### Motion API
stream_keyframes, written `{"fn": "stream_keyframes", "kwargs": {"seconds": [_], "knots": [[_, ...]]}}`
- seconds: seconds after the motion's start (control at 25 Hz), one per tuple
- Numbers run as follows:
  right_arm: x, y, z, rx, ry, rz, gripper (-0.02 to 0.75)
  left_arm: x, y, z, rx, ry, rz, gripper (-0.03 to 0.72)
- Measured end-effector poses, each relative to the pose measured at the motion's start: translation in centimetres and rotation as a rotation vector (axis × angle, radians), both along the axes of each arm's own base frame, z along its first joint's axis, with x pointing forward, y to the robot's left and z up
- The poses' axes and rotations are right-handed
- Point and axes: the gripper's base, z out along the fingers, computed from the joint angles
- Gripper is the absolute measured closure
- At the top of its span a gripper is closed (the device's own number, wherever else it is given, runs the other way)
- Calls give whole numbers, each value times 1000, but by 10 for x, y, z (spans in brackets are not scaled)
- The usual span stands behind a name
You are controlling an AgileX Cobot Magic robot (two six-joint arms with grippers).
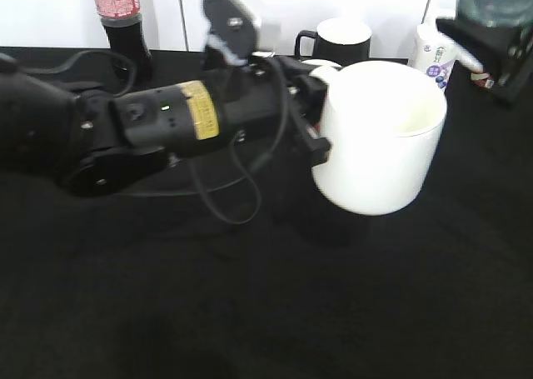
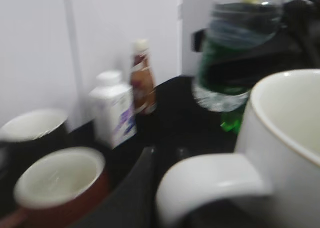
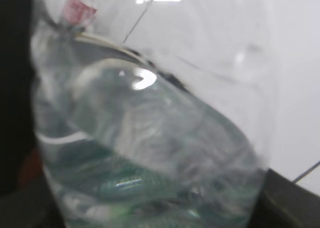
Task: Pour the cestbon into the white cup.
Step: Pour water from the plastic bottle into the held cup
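Observation:
The white cup (image 1: 383, 137) hangs in the air, tilted, above the black table. My left gripper (image 1: 315, 137) is shut on its loop handle (image 2: 210, 180); the cup's rim and inside fill the right of the left wrist view (image 2: 287, 133). The cestbon (image 1: 493, 0) is at the top right, higher than the cup, and my right gripper (image 1: 502, 50) is shut on it. It shows beyond the cup in the left wrist view (image 2: 230, 47), with green label. Blurred, it fills the right wrist view (image 3: 150, 138), with water inside.
A cola bottle (image 1: 121, 17) stands at the back left. A black mug (image 1: 341, 37) and a small white bottle (image 1: 433, 58) stand at the back. The left wrist view also shows an amber bottle (image 2: 142, 80) and a red-brown cup (image 2: 60, 183).

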Motion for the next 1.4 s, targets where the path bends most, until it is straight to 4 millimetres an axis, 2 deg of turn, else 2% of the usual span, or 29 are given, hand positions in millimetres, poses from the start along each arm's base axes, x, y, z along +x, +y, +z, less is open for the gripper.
{"fn": "stream_keyframes", "kwargs": {"seconds": [0.2,0.4,0.76,1.4], "knots": [[5,1,13,-246,-264,10,256,0,-2,0,-29,29,-16,619],[5,1,13,-376,-387,8,256,-3,-3,2,-51,27,-53,619],[7,-1,10,-518,-460,-14,257,-6,-4,-5,28,52,-91,619],[7,-1,9,-680,-603,-13,257,-7,-4,-6,38,50,-93,620]]}}
